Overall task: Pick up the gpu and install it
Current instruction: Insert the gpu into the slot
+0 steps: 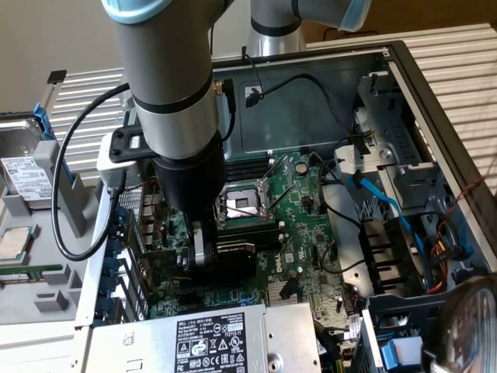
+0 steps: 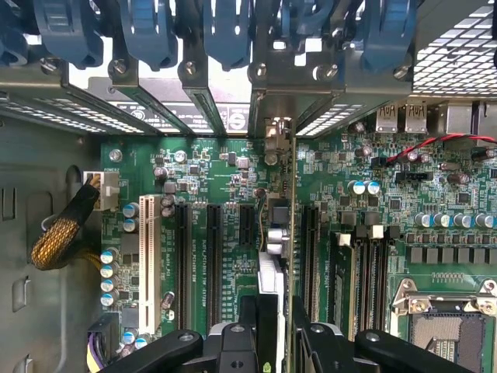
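Observation:
The gpu (image 1: 235,256), a small card with a black shroud, stands on edge low over the green motherboard (image 1: 311,233) inside the open computer case. My gripper (image 1: 203,260) is shut on it from above. In the wrist view the gpu (image 2: 273,233) is seen edge-on, running between two black expansion slots. Its silver end bracket (image 2: 273,132) reaches the rear slot openings of the case. The black fingers (image 2: 250,315) sit on either side of the card. Whether the card's edge is seated in a slot is hidden.
A grey power supply (image 1: 210,338) lies at the case's near edge. The CPU socket (image 1: 245,203) is just beyond the gripper. Blue cables (image 1: 380,194) and a drive cage (image 1: 396,155) sit on the exterior view's right. Blue slot latches (image 2: 225,31) line the rear. A hard drive (image 1: 27,175) lies outside the case.

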